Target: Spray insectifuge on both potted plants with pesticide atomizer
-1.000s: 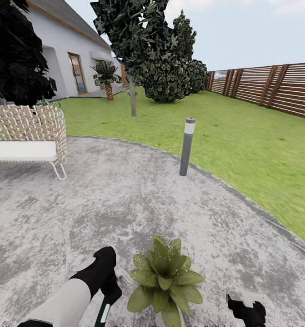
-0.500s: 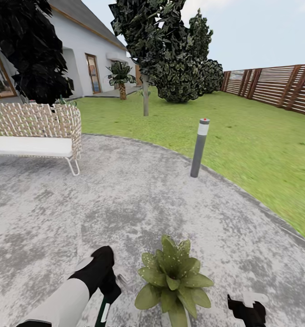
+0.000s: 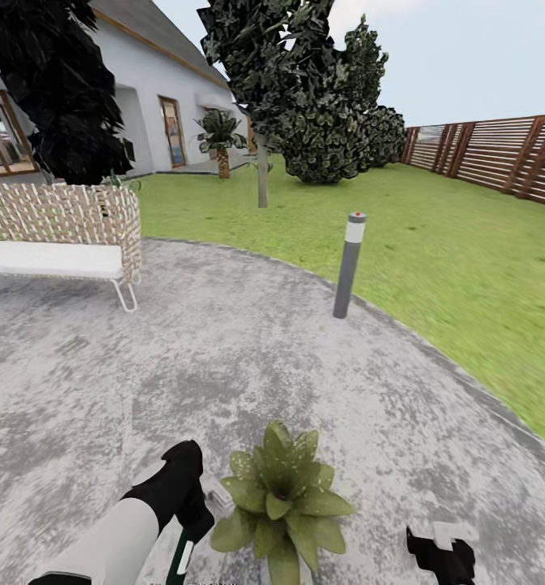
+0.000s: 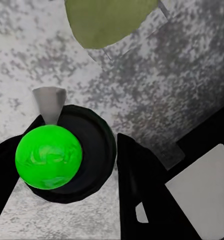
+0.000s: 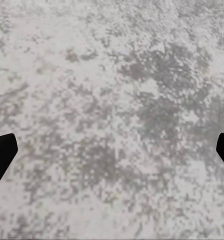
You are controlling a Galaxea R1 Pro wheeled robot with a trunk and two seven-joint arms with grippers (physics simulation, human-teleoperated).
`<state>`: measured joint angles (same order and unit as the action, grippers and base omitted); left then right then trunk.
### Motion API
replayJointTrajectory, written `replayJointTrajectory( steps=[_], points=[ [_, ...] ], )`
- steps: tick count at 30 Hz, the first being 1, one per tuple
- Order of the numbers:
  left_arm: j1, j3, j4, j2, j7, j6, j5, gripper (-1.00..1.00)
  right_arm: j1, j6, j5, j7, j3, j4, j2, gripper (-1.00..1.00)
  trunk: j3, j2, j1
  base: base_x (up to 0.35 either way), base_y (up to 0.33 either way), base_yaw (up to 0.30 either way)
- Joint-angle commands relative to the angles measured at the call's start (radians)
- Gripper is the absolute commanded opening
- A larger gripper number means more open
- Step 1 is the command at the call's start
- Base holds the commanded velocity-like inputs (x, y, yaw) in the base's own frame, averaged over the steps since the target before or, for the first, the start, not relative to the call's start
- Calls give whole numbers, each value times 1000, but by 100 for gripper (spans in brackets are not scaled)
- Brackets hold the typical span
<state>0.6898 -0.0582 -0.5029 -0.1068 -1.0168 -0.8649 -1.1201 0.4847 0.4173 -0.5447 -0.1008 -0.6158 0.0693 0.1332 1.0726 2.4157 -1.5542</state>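
One potted plant (image 3: 280,504), a low rosette of speckled green leaves, stands on the grey stone patio (image 3: 223,366) at the bottom centre of the head view. The second potted plant is out of view. My left gripper (image 3: 192,520) hangs just left of the plant, shut on the pesticide atomizer (image 3: 181,561), a dark green bottle with a white label. In the left wrist view the atomizer's bright green cap (image 4: 48,156) and grey nozzle (image 4: 49,102) sit between the black fingers (image 4: 137,175), with a leaf (image 4: 107,20) beyond. My right gripper (image 3: 439,556) is open over bare stone, right of the plant.
A grey lamp post (image 3: 347,264) stands at the patio's edge ahead. A wicker chair (image 3: 57,231) with a white cushion is at the left. Lawn (image 3: 434,244) spreads to the right up to a brown slatted fence (image 3: 499,154). A tree trunk (image 3: 262,171) and a house stand farther back.
The whole picture has shifted, so the camera has moved: plant and lamp post now sit further left than half a second ago. Both arms keep their place in the frame, the atomizer still held.
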Motion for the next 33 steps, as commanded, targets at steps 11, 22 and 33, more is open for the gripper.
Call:
replayJointTrajectory(
  steps=[11, 22, 33],
  points=[
    [20, 20, -105, 14, -15, -15, -22, -100, 0, 3, -12, -4, -5, -2, 0, 100, 1, 0, 0, 0, -72, 106],
    [65, -10, -91, 71, -224, 83, -31, -100, 0, 3, -12, -3, -5, -3, 0, 100, 1, 0, 0, 0, 0, 0],
    [106, -186, -86, 93, -377, 123, -95, -100, 0, 3, -12, -3, -4, -3, -2, 100, 1, 0, 0, 0, 0, 0]
  ],
)
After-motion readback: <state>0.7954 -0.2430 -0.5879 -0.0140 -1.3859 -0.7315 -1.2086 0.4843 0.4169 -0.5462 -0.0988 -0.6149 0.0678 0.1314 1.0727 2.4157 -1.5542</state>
